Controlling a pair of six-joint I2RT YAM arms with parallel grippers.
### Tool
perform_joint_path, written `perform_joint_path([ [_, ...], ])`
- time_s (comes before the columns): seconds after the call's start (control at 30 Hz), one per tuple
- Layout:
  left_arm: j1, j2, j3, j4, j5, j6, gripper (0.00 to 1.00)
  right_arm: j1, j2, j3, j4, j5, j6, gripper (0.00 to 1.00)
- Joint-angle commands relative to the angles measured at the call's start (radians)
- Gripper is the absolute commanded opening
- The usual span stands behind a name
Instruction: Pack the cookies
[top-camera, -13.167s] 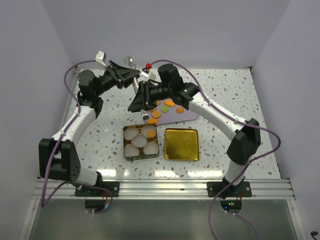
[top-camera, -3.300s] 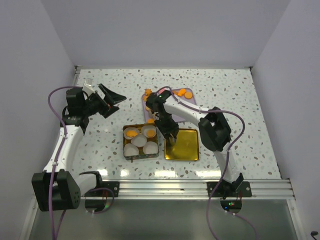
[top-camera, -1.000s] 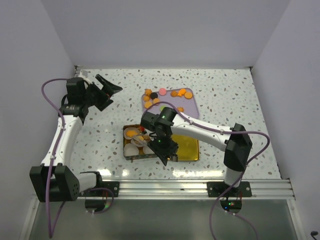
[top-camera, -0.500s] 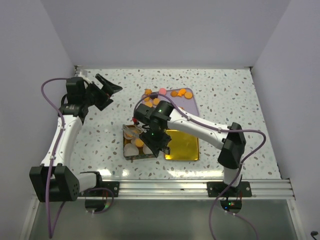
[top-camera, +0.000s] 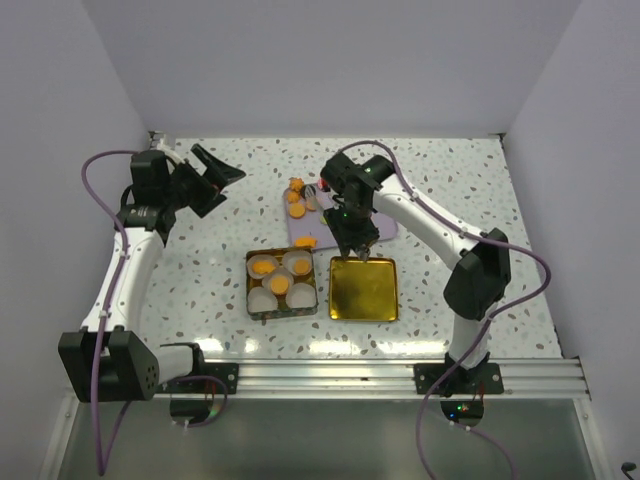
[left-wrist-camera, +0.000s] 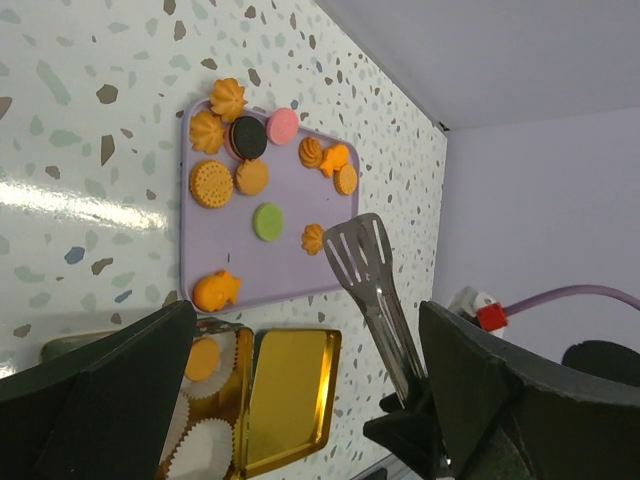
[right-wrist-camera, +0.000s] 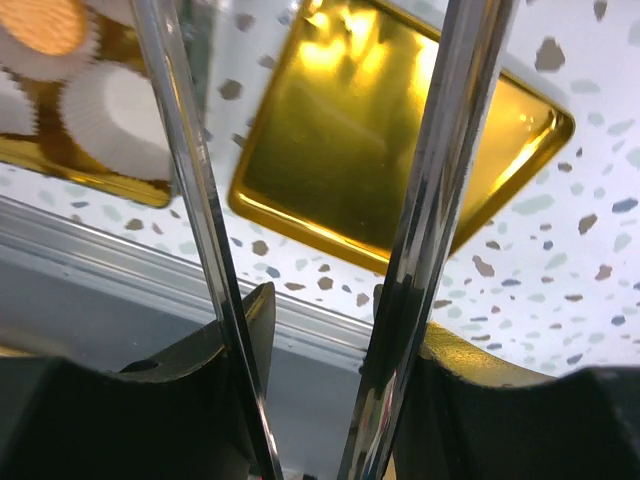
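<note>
Most of the cookies (left-wrist-camera: 252, 177) lie on the purple tray (left-wrist-camera: 215, 250) toward the back of the worktop (top-camera: 470, 190). They are orange for the most part, with a black one (left-wrist-camera: 249, 138) just beside a pink one (left-wrist-camera: 283, 125) near the tray's far end and a green one (left-wrist-camera: 267, 221) on its own in the middle. Closer to the arms' bases sits the tin (top-camera: 248, 288), and three of its white cups (top-camera: 261, 300) each hold an orange cookie (top-camera: 279, 285). Just to the right of the tin the gold lid (top-camera: 363, 290) lies flat. The right fingers (right-wrist-camera: 205, 365) are clamped on a pair of metal tongs (left-wrist-camera: 368, 265). The tongs hang over the near edge of the tray and the far edge of the lid, their blades apart and pointing back and left over the tray. The left fingers (left-wrist-camera: 110, 400) are spread wide, raised over the far left of the worktop, well apart from the tray and facing it.
</note>
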Motion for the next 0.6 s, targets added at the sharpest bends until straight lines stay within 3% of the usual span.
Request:
perform_joint_path([
  [0.0,-0.003,0.008,0.021,0.014,0.038,0.033,0.99,-0.013,-0.049,-0.076,-0.163,0.041,-0.017,0.47],
  [0.57,-0.003,0.021,-0.056,0.074,0.124,0.051,0.98,-0.039,0.130,-0.076,-0.159,0.090,-0.046,0.47],
])
